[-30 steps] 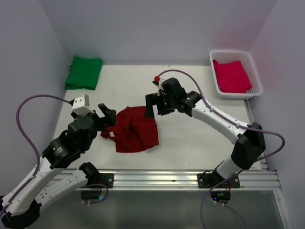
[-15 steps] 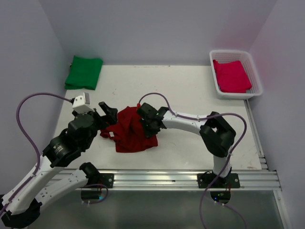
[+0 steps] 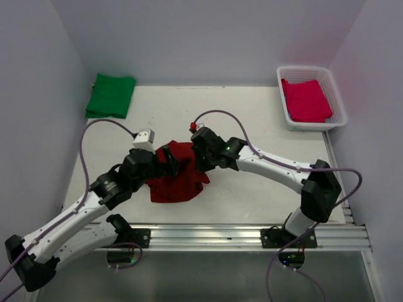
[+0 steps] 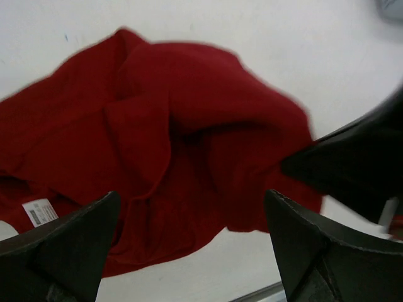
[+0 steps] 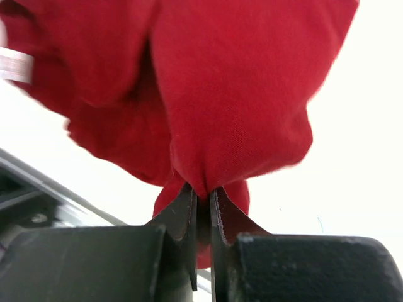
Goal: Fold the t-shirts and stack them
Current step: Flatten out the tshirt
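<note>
A crumpled dark red t-shirt (image 3: 177, 181) lies mid-table, also filling the left wrist view as the red t-shirt (image 4: 170, 145) with a white label at its left. My right gripper (image 3: 200, 165) is shut on a bunched fold of that red t-shirt (image 5: 233, 107), the cloth pinched between its fingers (image 5: 189, 214) and lifted. My left gripper (image 3: 169, 162) hovers open over the shirt's left side, its fingers (image 4: 69, 242) spread wide with nothing between them. A folded green t-shirt (image 3: 111, 95) lies at the back left. A folded pink t-shirt (image 3: 306, 99) rests in the basket.
A white basket (image 3: 335, 94) stands at the back right corner. Purple walls close in the table on three sides. A metal rail (image 3: 220, 236) runs along the near edge by the arm bases.
The right gripper closed on the red t-shirt's right part and has pulled it up and back. The left arm swung right, over the shirt, still open.
</note>
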You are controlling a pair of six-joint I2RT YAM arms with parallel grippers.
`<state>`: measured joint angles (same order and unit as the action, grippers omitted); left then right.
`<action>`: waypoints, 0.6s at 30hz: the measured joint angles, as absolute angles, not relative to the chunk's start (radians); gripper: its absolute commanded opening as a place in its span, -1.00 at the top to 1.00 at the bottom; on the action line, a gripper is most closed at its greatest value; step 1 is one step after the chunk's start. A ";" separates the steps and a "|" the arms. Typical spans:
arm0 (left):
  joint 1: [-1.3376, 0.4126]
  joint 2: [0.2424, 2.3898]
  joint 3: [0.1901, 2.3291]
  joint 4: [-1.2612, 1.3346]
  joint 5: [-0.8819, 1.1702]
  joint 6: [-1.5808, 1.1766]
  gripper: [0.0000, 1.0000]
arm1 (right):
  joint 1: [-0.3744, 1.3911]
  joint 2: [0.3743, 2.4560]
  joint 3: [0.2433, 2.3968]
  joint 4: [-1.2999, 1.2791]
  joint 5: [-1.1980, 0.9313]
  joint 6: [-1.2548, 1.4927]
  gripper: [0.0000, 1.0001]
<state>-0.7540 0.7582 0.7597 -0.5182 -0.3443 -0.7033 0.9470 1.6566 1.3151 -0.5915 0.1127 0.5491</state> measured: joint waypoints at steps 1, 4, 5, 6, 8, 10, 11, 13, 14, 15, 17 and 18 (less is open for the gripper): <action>-0.754 0.797 0.730 -0.499 -0.315 -0.703 -1.00 | 0.947 1.618 1.308 -0.592 0.122 0.555 1.00; -0.754 0.910 0.655 -0.470 -0.244 -0.706 -1.00 | 0.947 1.548 1.303 -0.593 0.147 0.566 1.00; -0.754 0.935 0.641 -0.468 -0.233 -0.709 -1.00 | 0.947 1.538 1.301 -0.593 0.151 0.569 1.00; -0.754 0.958 0.632 -0.467 -0.230 -0.714 -1.00 | 0.947 1.534 1.301 -0.595 0.157 0.570 1.00; -0.754 0.994 0.624 -0.458 -0.226 -0.716 -1.00 | 0.947 1.535 1.295 -0.597 0.165 0.574 1.00; -0.754 1.028 0.624 -0.440 -0.226 -0.719 -1.00 | 0.947 1.535 1.283 -0.607 0.167 0.577 1.00; -0.754 1.040 0.624 -0.430 -0.226 -0.719 -1.00 | 0.947 1.536 1.277 -0.612 0.168 0.578 1.00; -0.754 1.062 0.614 -0.396 -0.220 -0.720 -0.99 | 0.947 1.536 1.271 -0.619 0.175 0.582 1.00; -0.754 1.071 0.607 -0.380 -0.218 -0.720 -0.99 | 0.947 1.536 1.269 -0.621 0.177 0.585 1.00; -0.754 1.084 0.597 -0.363 -0.213 -0.721 -0.98 | 0.947 1.535 1.267 -0.622 0.182 0.587 1.00; -0.754 1.120 0.576 -0.333 -0.206 -0.723 -0.93 | 0.947 1.534 1.267 -0.624 0.194 0.595 1.00; -0.754 1.143 0.567 -0.319 -0.201 -0.723 -0.78 | 0.947 1.529 1.262 -0.622 0.199 0.599 1.00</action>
<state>-0.7544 1.1427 0.5667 -0.3195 -0.2008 -0.7231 0.9470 1.5291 1.2625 -0.6224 0.1989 0.5991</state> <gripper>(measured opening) 0.974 0.056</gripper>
